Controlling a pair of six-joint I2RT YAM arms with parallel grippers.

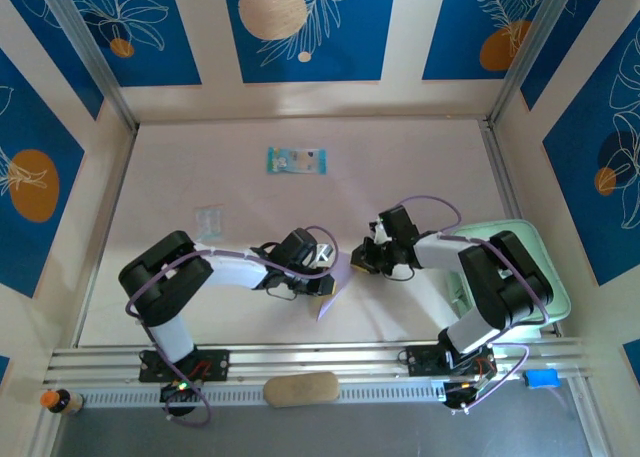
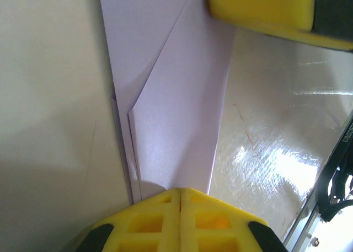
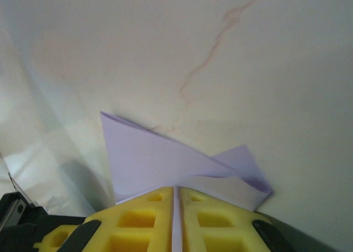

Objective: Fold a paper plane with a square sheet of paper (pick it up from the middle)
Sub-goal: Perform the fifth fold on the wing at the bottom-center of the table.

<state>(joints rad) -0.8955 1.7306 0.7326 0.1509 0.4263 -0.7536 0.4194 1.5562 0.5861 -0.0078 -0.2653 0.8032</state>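
The paper plane (image 1: 335, 285) is a pale lilac sheet folded into a long pointed shape, held just above the table between the two arms. In the left wrist view the paper plane (image 2: 176, 114) shows diagonal folds and layered edges, and it runs up from my left gripper (image 2: 180, 192), which is shut on its near end. A yellow finger of the right gripper (image 2: 259, 6) reaches it at the top. My right gripper (image 3: 175, 190) is still partly open at the paper plane (image 3: 160, 158), whose folded layers fan out beyond the tips. Seen from above, the left gripper (image 1: 322, 273) and right gripper (image 1: 362, 260) face each other.
A small blue-green printed packet (image 1: 297, 161) lies at the back centre. A mint-green tray (image 1: 548, 277) sits at the right edge behind the right arm. A small clear item (image 1: 209, 220) lies on the left. A wooden block (image 1: 300, 388) rests on the front rail.
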